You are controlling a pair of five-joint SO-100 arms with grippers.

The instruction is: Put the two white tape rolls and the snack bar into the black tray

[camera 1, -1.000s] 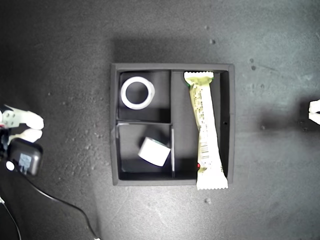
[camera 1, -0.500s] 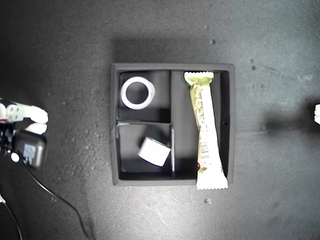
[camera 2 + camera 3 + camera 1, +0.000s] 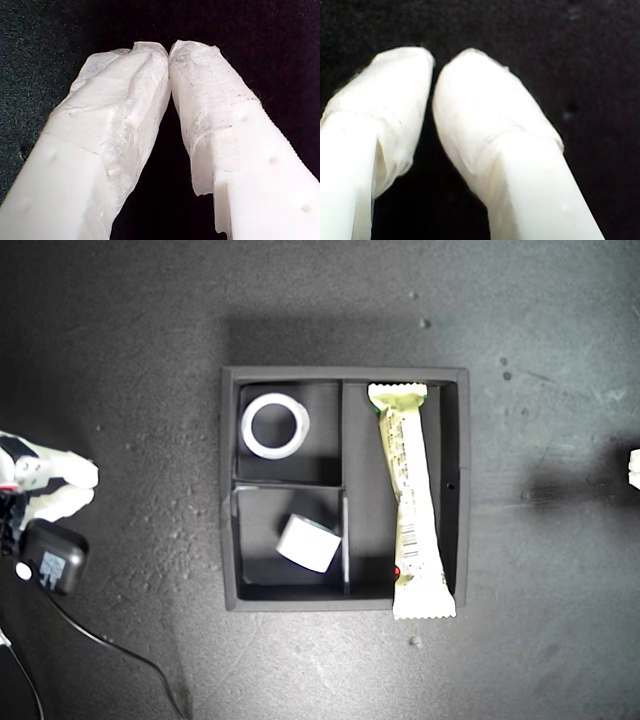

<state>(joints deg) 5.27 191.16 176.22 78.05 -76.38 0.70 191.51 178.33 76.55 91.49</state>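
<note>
Looks like the job's basically done: both white tape rolls sit in the black tray's small compartments, snack bar in the long one. My first hand and second hand are pinched closed on nothing. Next just park. Barcode visible, no text readable.

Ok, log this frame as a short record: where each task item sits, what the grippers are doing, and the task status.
tray: black tray, square, three compartments
thin tape roll: flat in one small compartment
other tape roll: tilted in the second small compartment
snack bar: in the long compartment, one crimped end overhanging the wall
first gripper: tips together, holding nothing
second gripper: tips nearly together, holding nothing
arms: at the exterior view's left and right edges, clear of the tray
status: all three items in the tray
</note>
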